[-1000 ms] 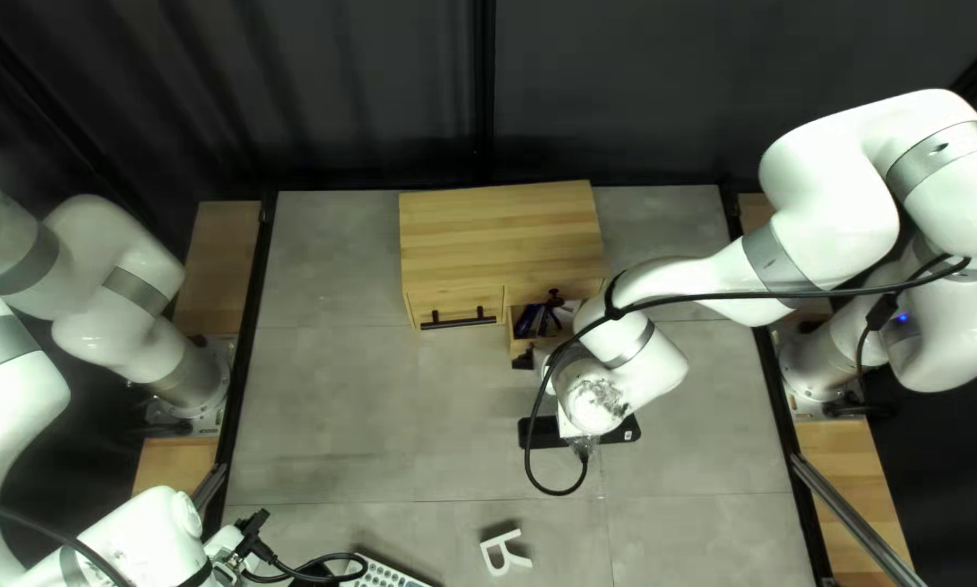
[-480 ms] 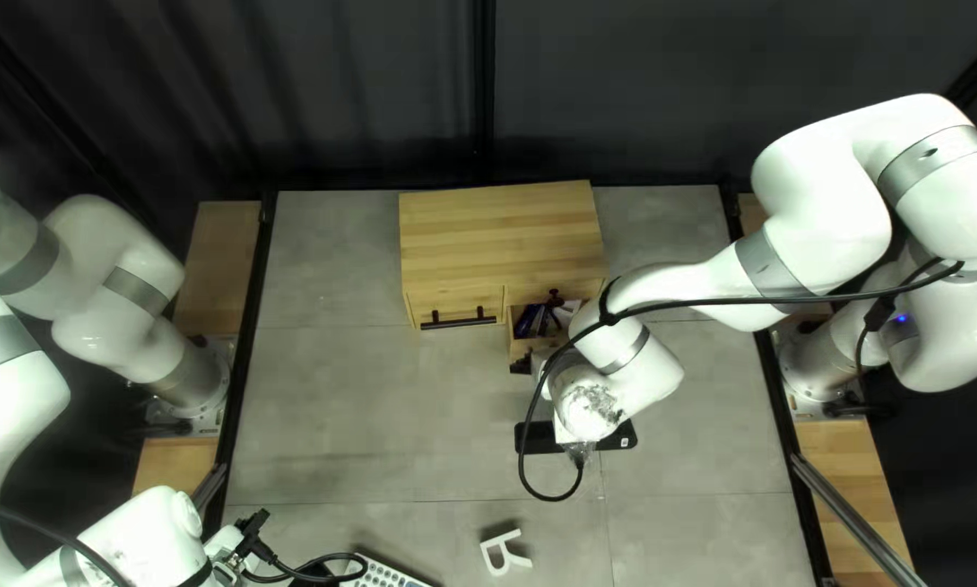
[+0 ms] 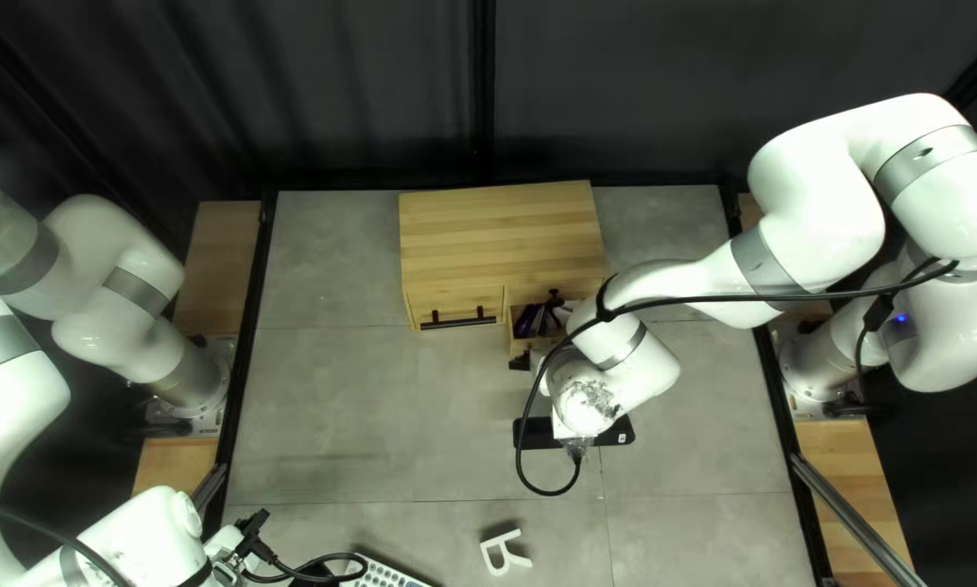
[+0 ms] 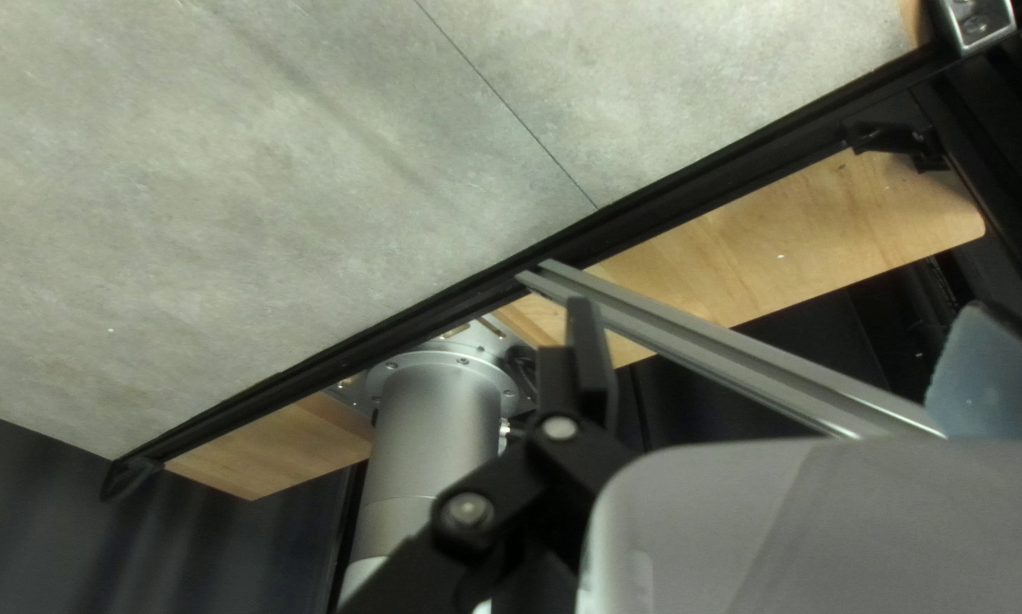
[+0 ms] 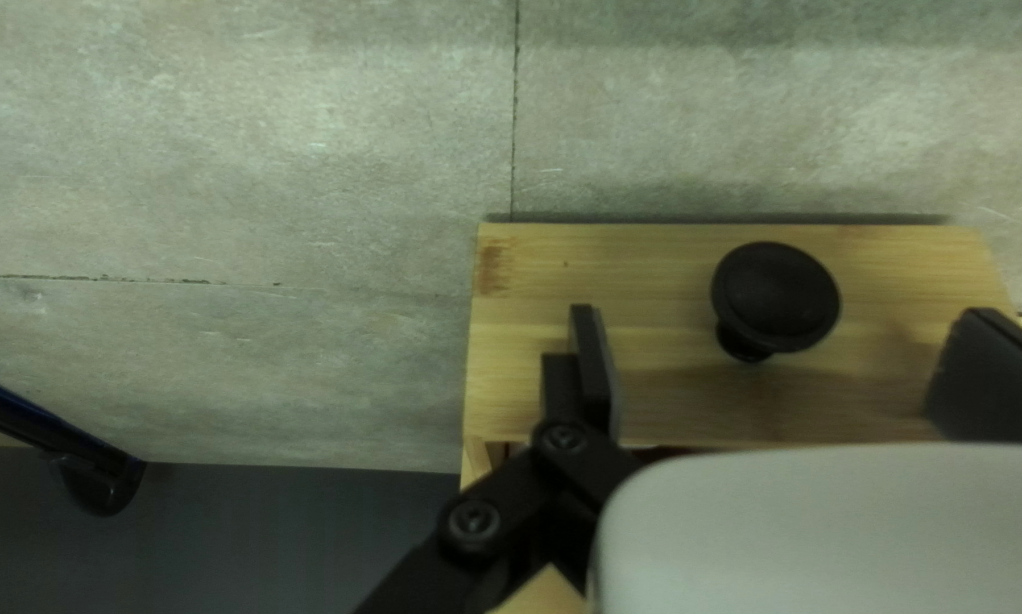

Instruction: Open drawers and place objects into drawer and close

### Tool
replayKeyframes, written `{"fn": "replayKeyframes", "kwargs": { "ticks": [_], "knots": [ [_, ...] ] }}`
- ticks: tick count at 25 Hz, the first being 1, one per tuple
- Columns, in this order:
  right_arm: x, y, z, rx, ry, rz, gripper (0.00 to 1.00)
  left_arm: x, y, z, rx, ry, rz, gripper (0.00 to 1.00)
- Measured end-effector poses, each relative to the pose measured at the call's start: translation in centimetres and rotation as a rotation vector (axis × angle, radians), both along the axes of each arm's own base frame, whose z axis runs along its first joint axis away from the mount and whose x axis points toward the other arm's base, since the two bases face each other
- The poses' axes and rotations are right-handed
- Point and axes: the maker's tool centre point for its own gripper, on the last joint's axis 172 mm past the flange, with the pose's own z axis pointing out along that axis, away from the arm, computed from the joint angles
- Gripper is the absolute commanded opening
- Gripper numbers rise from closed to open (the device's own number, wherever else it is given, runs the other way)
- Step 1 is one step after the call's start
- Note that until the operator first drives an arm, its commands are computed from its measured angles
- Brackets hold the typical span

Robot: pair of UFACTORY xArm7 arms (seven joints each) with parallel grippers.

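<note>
Near the open right drawer [image 3: 514,346] of the wooden cabinet [image 3: 499,234], the dark fingertips of my right gripper [image 3: 520,362] show past the arm. In the right wrist view the drawer front [image 5: 516,392] lies under my right gripper [image 5: 789,370]; its fingers stand wide apart, a round black knob [image 5: 775,298] between them, touching neither. Purple [image 3: 527,320] and black items [image 3: 555,301] lie in the drawer. A black bar handle [image 3: 458,319] marks the closed left drawer. My left gripper [image 3: 251,531], low at the left, is open and empty in its wrist view [image 4: 772,370].
A flat black object [image 3: 536,435] lies below my right wrist, partly covered. Nearer the front edge are a white letter R [image 3: 505,552] and a keypad-like object [image 3: 385,574]. A black cable [image 3: 523,419] loops from the right arm. Left wrist view: a metal rail [image 4: 738,353].
My right arm has shifted slightly toward the left of the top left view, its cable loop with it. The left arm, cabinet and drawers look unchanged.
</note>
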Motion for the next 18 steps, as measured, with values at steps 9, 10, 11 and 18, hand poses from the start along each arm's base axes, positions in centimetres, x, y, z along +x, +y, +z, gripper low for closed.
{"fn": "replayKeyframes", "kwargs": {
  "ticks": [9, 10, 11, 18],
  "knots": [
    [-0.2, -0.7, 0.2, -0.009, -0.004, 0.001, 1.0, 0.0, 0.0, 0.0, 0.0, 0.0, 0.0, 1.0],
    [-0.2, -0.8, 0.2, -0.01, -0.004, 0.001, 1.0, 0.0, 0.0, 0.0, 0.0, 0.0, 0.0, 1.0],
    [-0.2, -0.9, 0.2, -0.011, -0.004, 0.001, 1.0, 0.0, 0.0, 0.0, 0.0, 0.0, 0.0, 1.0],
    [-0.1, -1.4, 0.1, -0.019, -0.007, 0.002, 1.0, 0.0, 0.0, 0.0, 0.0, 0.0, 0.0, 1.0]
  ]
}}
